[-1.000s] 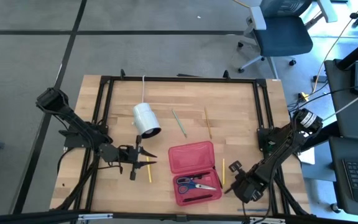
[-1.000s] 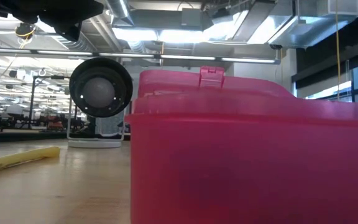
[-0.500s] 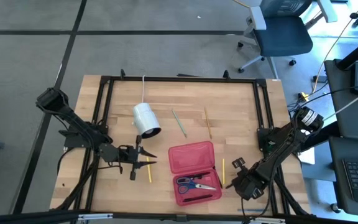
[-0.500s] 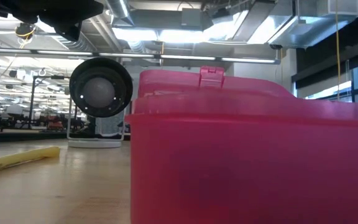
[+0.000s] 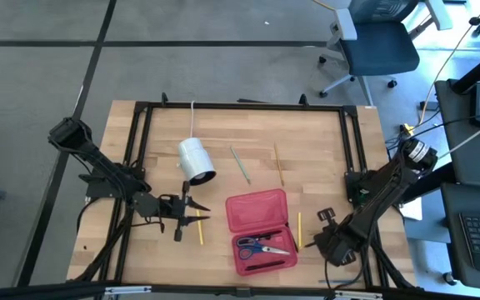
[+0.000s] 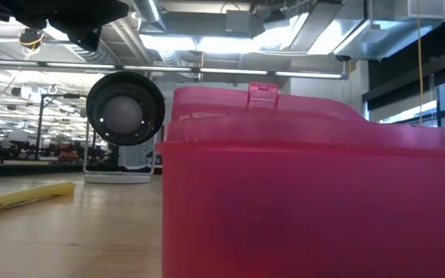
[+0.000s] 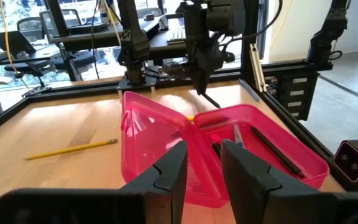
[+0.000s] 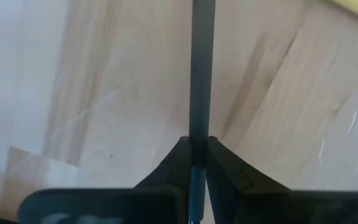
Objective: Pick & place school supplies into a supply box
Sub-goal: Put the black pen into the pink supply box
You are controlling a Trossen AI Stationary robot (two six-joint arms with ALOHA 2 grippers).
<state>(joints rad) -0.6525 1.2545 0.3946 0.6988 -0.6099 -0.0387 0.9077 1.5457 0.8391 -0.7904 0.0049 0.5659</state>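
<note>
Right end effector (image 8: pixel 194 155) clamps a thin dark pen (image 8: pixel 201 74) beside the red case (image 5: pixel 261 232); no writing legible.

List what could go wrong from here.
The right gripper is shut on a thin grey pen, pinched only at the fingertips, so the pen could pivot or slip. The yellow pencil lies between that gripper and the red case; a low approach could knock it.
</note>
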